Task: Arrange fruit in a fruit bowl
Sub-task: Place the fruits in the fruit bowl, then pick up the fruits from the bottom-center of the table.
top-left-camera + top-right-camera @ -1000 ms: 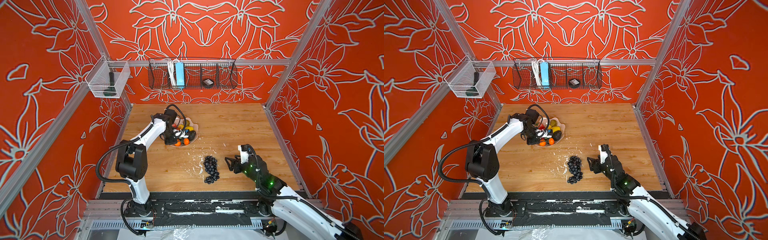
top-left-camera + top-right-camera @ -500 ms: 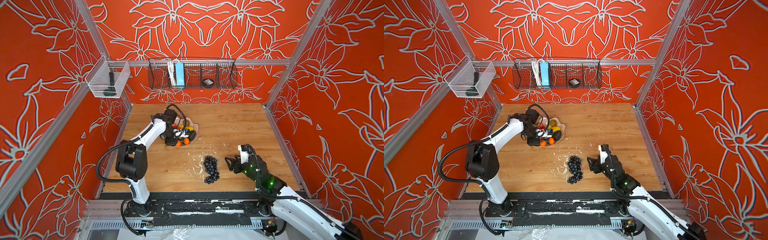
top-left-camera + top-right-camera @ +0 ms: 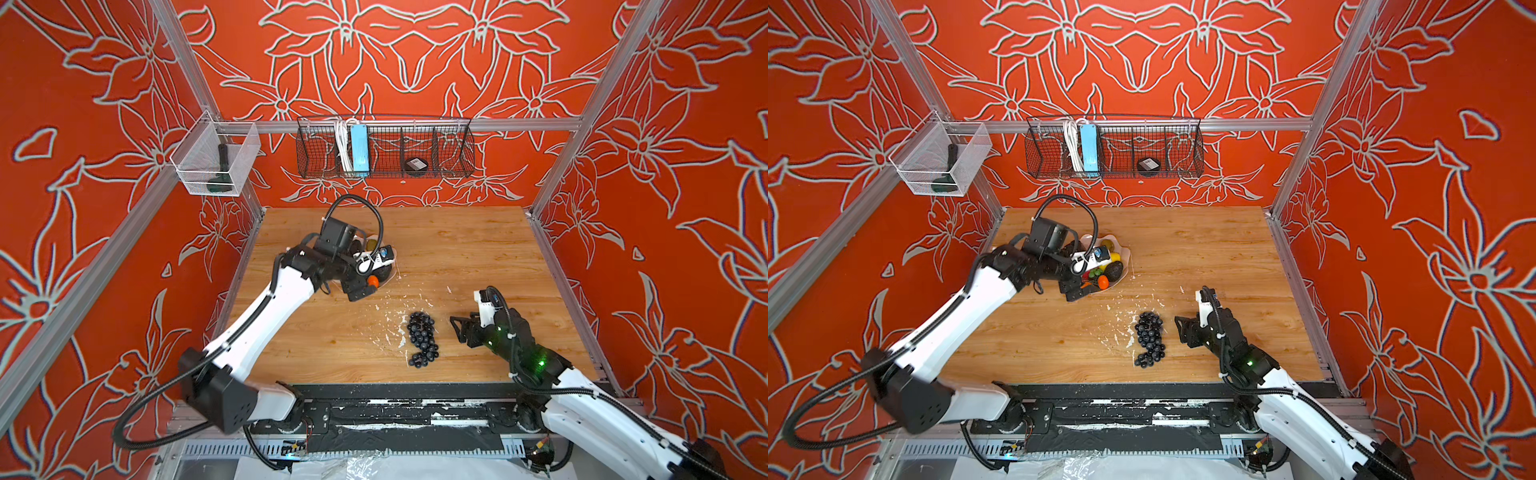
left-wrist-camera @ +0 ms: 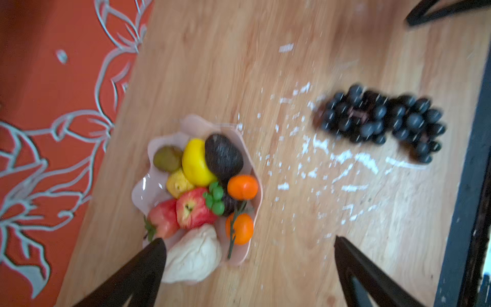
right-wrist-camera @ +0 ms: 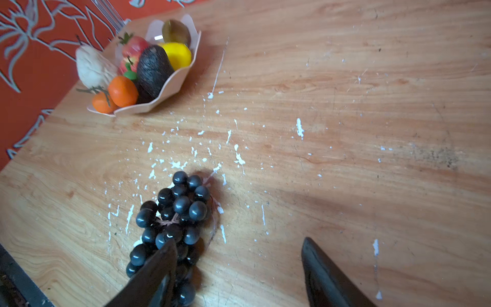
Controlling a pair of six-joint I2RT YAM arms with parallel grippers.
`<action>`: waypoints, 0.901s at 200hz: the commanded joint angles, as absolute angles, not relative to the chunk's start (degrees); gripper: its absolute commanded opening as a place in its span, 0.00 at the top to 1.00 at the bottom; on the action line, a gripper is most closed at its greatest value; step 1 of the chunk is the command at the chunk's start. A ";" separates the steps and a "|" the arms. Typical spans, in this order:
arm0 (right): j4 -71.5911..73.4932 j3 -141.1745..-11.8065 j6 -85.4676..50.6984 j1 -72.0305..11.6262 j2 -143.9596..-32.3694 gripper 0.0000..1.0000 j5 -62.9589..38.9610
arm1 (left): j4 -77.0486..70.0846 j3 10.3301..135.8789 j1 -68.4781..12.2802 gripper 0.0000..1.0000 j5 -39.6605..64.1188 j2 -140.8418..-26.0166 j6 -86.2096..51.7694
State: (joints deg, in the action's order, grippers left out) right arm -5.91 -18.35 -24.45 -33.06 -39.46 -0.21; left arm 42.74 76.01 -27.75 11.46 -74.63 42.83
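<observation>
A: Status check: where's the fruit?
B: Mostly in the fruit bowl (image 4: 191,123), far left part of the table (image 5: 345,119). I see avocado (image 4: 223,156), lemon (image 4: 195,164), two oranges (image 4: 242,187), a strawberry (image 4: 162,219), plus a cream lumpy piece (image 4: 196,255) perched at the rim, partly hanging over it.
A: What's out?
B: One grape bunch (image 5: 180,210). Flat on the table, front middle, well apart from the bowl.
A: Pincers?
B: Left gripper (image 4: 248,239) hovers over the bowl's near rim, jaws spread wide, nothing between them. Right gripper (image 5: 239,240) sits just beside the grapes, jaws apart, empty. One finger overlaps the bunch's end in the wrist view; both top views show it off to the side, no contact that I can make out.
A: Step in hand?
B: My read: last pick, the grapes, right side.
A: Next move needs?
B: Slide over to centre on the bunch, drop, close on the thick cluster rather than stray end berries. Bunch looks floppy, will likely dangle. Left gripper should clear out first. Bowl's crowded, so set it on top gently or the cream piece may roll off.
</observation>
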 commanded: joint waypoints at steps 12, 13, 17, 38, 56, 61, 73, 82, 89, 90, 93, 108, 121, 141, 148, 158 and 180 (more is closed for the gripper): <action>-13.24 -23.85 -26.55 -32.87 -43.29 0.24 -6.94 | 23.23 66.80 -30.41 0.02 0.71 -66.26 5.63; -13.43 -23.92 -26.68 -32.87 -43.44 0.24 -7.12 | 23.17 66.58 -30.41 0.02 0.40 -66.00 4.71; -14.13 -24.34 -27.03 -32.94 -43.88 0.24 -7.73 | 23.05 65.63 -30.41 0.02 -0.50 -64.95 1.46; -17.66 -25.83 -28.36 -33.26 -45.69 0.23 -10.85 | 27.77 61.01 -30.41 0.02 -5.73 -59.00 -11.76; -20.33 -26.75 -29.15 -33.95 -46.03 0.21 -11.74 | 32.52 56.92 -30.41 0.02 -8.60 -52.70 -17.89; -20.72 -26.93 -29.22 -34.28 -46.07 0.21 -12.32 | 33.81 55.87 -30.36 0.02 -8.70 -51.14 -18.46; -21.88 -27.64 -29.98 -35.53 -46.40 0.19 -12.27 | 35.28 52.72 -30.37 0.02 -9.25 -47.19 -21.34; -22.82 -28.47 -30.73 -36.92 -47.07 0.14 -11.39 | 35.30 49.93 -30.17 0.02 -10.16 -44.13 -25.23; -23.75 -29.31 -31.40 -38.30 -47.59 0.09 -10.04 | 34.53 47.52 -30.02 0.02 -9.52 -41.70 -27.01; -23.92 -29.38 -31.52 -38.53 -47.57 0.08 -9.81 | 34.36 47.18 -30.00 0.02 -9.29 -41.37 -27.17; -24.32 -29.59 -31.78 -39.08 -47.91 0.06 -9.18 | 33.65 46.12 -29.97 0.02 -8.65 -40.34 -27.48; -25.86 -30.91 -32.91 -42.64 -48.63 0.02 -4.83 | 30.86 41.36 -29.88 0.02 -5.97 -35.39 -27.26; -26.76 -31.79 -33.83 -44.74 -49.89 0.02 -2.15 | 30.12 37.77 -29.88 0.02 -8.77 -31.74 -31.95; -27.07 -32.90 -35.37 -46.58 -53.17 0.02 -0.51 | 28.56 34.07 -29.84 0.02 -9.70 -28.61 -33.49; -27.11 -33.20 -35.90 -47.20 -54.26 0.02 -0.23 | 28.65 33.26 -29.80 0.02 -10.49 -28.10 -34.19; -26.78 -33.69 -36.42 -47.97 -55.68 0.02 0.15 | 28.43 31.93 -29.81 0.02 -11.22 -27.71 -34.62; -25.67 -34.67 -37.53 -49.65 -58.63 0.02 0.60 | 27.60 29.46 -29.79 0.02 -12.28 -27.87 -35.82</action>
State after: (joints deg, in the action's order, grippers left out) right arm -24.91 -32.45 -34.09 -47.90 -56.38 -2.44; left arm 30.06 31.51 -30.00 -9.43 -28.18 -31.68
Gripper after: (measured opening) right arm 0.981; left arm 0.984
